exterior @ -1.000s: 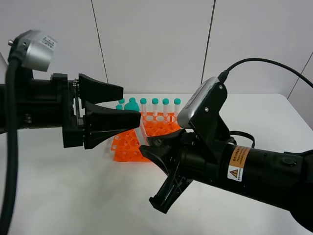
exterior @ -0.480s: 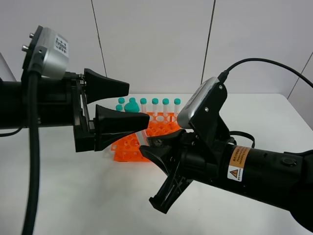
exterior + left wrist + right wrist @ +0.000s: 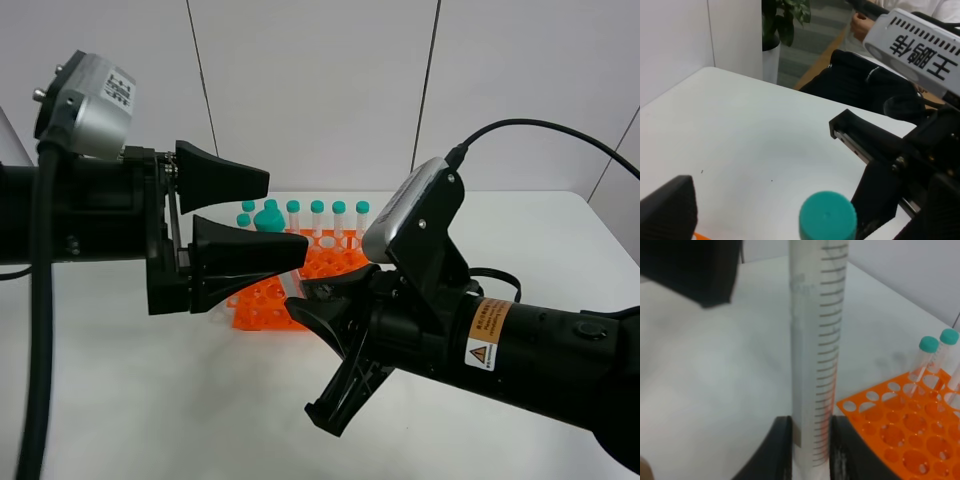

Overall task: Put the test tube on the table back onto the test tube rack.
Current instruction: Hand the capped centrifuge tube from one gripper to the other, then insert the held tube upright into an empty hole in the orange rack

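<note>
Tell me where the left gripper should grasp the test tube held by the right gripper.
Grip the test tube on its upper barrel, just below the teal cap, coming in from the side with the open left gripper. The right gripper clamps its lower end, and the tube stands near upright, so only the top is free.

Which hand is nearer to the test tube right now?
Right. The right hand is shut on the test tube; the left hand is open beside its teal cap, not gripping it.
</note>
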You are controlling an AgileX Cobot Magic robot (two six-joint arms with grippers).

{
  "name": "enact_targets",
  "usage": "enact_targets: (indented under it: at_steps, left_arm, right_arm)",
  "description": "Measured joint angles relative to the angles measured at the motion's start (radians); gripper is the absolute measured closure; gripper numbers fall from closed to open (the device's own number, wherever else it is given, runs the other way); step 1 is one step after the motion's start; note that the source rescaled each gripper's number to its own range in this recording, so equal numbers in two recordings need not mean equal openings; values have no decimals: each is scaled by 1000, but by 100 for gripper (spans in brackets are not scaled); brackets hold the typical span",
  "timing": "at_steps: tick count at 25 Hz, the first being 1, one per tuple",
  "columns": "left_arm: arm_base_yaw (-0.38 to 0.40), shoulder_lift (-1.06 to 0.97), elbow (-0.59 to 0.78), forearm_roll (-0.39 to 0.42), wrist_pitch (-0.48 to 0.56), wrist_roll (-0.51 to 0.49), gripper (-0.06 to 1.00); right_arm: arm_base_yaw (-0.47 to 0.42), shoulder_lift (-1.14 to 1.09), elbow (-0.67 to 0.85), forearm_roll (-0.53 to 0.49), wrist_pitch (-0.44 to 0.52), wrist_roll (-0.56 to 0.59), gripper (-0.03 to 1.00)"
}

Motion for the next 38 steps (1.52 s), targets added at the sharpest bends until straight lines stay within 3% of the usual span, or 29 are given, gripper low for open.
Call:
enact_targets:
  at_steps: [10, 12, 16, 17, 32, 34, 38]
  left_arm:
    - [0, 0, 0, 0, 26, 0, 31]
    - [0, 0, 0, 0, 28, 0, 45]
    - [0, 0, 0, 0, 40, 1, 90]
    - [0, 0, -1, 0, 40, 3, 94]
    - [0, 0, -5, -4, 31, 26, 94]
    - [-1, 0, -5, -4, 25, 26, 94]
    - [-1, 0, -5, -2, -5, 29, 94]
  right_arm:
    - [0, 0, 0, 0, -3, 0, 96]
    - [0, 0, 0, 0, -5, 0, 96]
    - [0, 0, 0, 0, -7, -1, 96]
    - [0, 0, 0, 0, -10, -1, 96]
    - [0, 0, 0, -10, -21, -3, 96]
    - [0, 0, 0, -11, -23, -3, 86]
    - [0, 0, 0, -15, -46, -3, 25]
